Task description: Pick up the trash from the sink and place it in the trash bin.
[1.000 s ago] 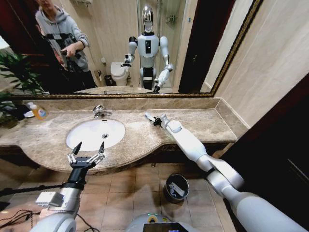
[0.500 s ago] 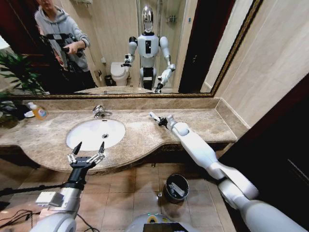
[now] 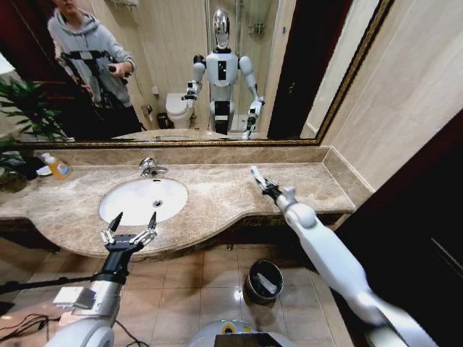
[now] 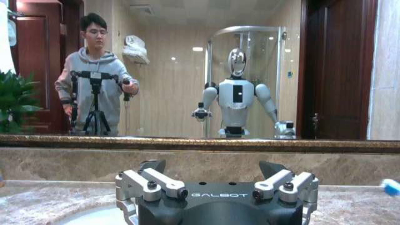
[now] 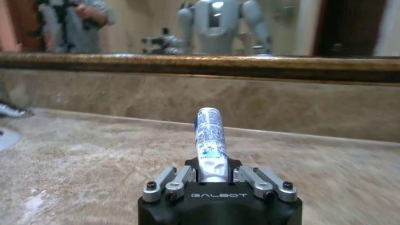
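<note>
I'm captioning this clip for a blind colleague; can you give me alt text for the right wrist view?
The right gripper is shut on a small white tube with blue print, held above a mottled beige marble countertop. Behind runs a gold-framed mirror.

One sink (image 3: 142,199) with one faucet (image 3: 150,167). One tube (image 5: 209,140), one bottle (image 3: 56,167) left of the sink, one trash bin (image 3: 263,280), two grippers (image 3: 130,235) (image 3: 262,182).

"GALBOT" on the left claw (image 4: 216,176) and right claw (image 5: 212,176) housings.
</note>
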{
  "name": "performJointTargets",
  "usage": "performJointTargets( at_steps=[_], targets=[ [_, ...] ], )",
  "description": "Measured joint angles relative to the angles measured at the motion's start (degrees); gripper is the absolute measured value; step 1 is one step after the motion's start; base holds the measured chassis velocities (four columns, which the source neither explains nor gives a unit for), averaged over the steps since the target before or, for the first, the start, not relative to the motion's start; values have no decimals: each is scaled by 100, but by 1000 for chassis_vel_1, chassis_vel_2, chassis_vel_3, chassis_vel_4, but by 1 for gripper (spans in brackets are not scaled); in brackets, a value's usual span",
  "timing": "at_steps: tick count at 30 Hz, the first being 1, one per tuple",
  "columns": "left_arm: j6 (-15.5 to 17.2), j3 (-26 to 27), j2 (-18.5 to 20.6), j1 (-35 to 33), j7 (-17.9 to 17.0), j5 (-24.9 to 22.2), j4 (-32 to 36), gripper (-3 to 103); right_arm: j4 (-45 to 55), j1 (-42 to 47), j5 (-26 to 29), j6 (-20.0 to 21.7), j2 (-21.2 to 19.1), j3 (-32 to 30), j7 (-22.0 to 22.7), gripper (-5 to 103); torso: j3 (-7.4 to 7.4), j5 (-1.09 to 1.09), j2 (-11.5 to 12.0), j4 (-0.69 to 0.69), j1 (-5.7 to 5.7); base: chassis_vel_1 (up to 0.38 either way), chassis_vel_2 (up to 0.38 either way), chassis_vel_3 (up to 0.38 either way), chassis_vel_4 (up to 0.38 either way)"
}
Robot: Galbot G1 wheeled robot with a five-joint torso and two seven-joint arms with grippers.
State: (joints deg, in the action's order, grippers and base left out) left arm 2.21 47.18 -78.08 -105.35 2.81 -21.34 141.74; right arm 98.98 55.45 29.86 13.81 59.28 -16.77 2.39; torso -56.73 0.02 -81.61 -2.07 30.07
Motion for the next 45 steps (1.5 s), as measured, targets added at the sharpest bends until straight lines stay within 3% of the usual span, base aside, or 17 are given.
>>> performJointTargets(
  at_steps=[7, 11, 15, 17, 18, 22, 26, 32, 45],
  targets=[
    [0, 0, 0, 0, -1, 0, 0, 100, 935, 964, -89, -282, 255, -335, 795, 25, -1, 0, 0, -5, 1, 0, 0, 0, 0],
    [0, 0, 0, 0, -1, 0, 0, 100, 1410, 1833, -389, -463, 436, -712, 872, 25, 0, -3, 0, -5, 1, 0, 0, 0, 0],
    [0, 0, 0, 0, -1, 0, 0, 100, 1649, 2778, -792, -829, 760, -1176, 777, 25, 0, -3, 0, -2, 0, 0, 0, 0, 0],
    [0, 0, 0, 0, -1, 0, 0, 100, 1601, 3412, -1102, -1165, 1081, -1480, 444, 25, 0, -2, 0, -3, 0, 0, 0, 0, 0],
    [0, 0, 0, 0, -1, 0, 0, 100, 1601, 3412, -1102, -1165, 1081, -1480, 444, 25, 0, -2, 0, -3, 0, 0, 0, 0, 0],
    [0, 0, 0, 0, -1, 0, 0, 100, 1203, 4255, -1366, -1828, 1590, -1709, 146, 25, -1, -2, 0, -3, 0, 0, 0, 0, 0],
    [0, 0, 0, 0, -1, 0, 0, 100, 807, 4642, -1506, -2182, 1741, -1628, 47, 25, 0, -3, -1, -3, 0, 0, 0, 0, 0],
    [0, 0, 0, 0, -1, 0, 0, 100, -47, 4526, -1736, -2285, 1877, -1368, 27, 25, -1, -2, 0, -3, 1, 0, 0, 0, 0],
    [0, 0, -1, 0, -1, 0, 0, 100, -2267, 3008, -2359, -1659, 2014, -861, -131, 25, -2, -2, 1, -4, 2, 0, 0, 0, 0]
  ],
)
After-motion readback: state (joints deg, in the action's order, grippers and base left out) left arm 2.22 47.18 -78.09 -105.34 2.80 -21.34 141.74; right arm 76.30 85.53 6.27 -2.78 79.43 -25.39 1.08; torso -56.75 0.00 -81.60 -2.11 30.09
